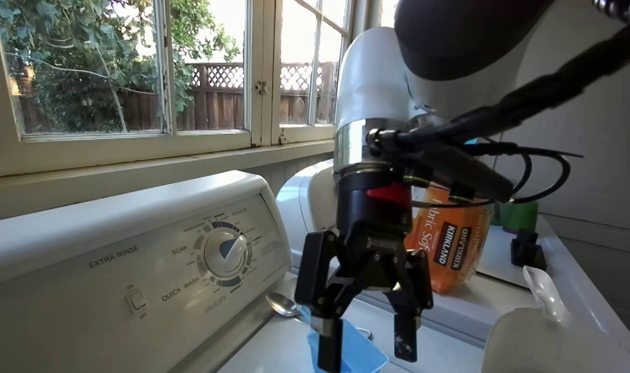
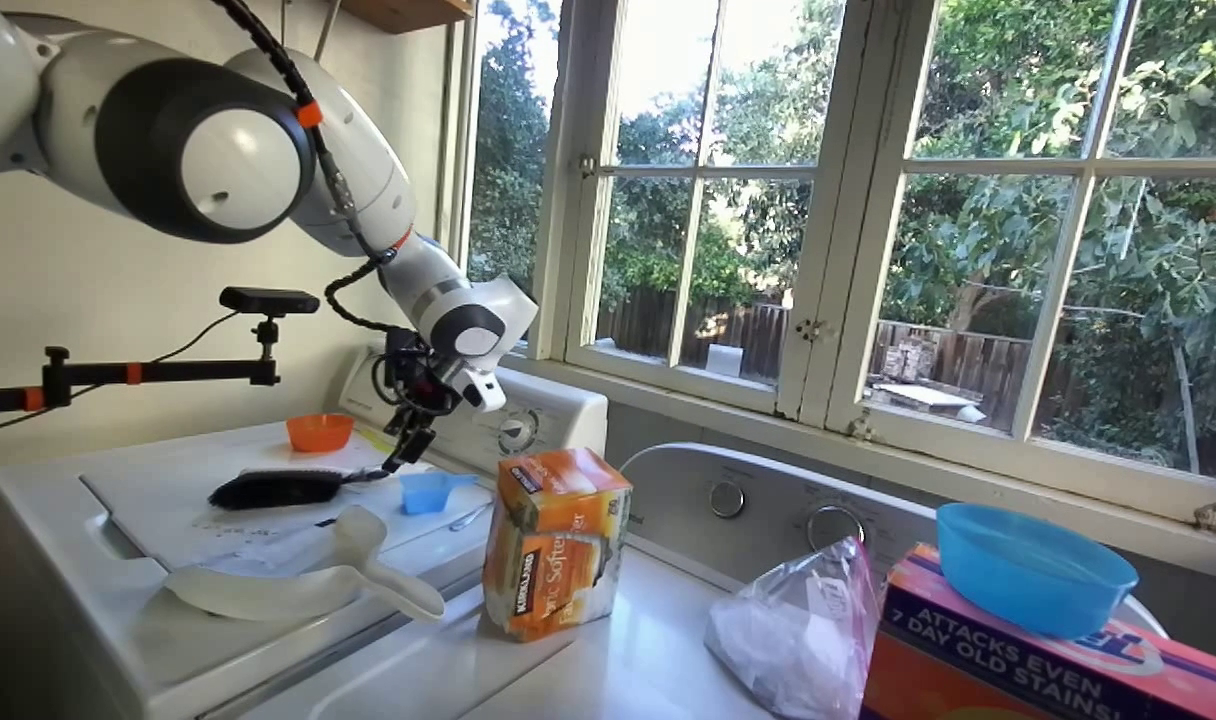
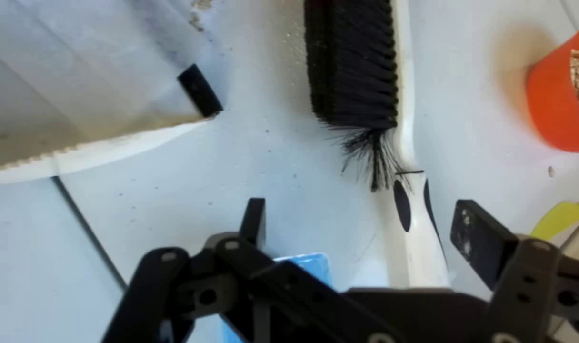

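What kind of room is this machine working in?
Probably a home laundry room: a dial has settings like Soak, Quick Wash and Delicate, a fabric softener box stands nearby, and a second box says it attacks even old stains.

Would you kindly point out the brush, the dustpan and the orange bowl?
Brush (image 3: 366, 90): in the wrist view, on its black bristles.
Dustpan (image 2: 278, 596): in an exterior view, on its curved wall.
Orange bowl (image 2: 320, 434): in an exterior view, on its outer side.

One brush (image 3: 370, 90) – one dustpan (image 1: 553, 339) – two boxes (image 2: 558, 545) (image 2: 1008, 645)
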Action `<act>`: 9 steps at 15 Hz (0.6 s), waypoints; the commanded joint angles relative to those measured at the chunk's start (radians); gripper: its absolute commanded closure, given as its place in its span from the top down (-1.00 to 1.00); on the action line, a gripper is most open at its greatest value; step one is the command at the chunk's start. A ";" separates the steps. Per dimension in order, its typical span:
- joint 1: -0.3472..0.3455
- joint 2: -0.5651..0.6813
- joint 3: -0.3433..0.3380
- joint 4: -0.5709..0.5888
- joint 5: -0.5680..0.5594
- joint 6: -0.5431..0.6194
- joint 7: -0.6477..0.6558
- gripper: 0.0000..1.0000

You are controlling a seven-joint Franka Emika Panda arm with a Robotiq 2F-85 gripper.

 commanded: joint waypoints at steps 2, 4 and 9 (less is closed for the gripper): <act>0.028 0.051 -0.007 0.066 0.010 -0.002 0.020 1.00; 0.047 0.084 -0.005 0.109 0.008 -0.002 0.024 1.00; 0.068 0.136 -0.018 0.163 0.010 0.039 0.077 1.00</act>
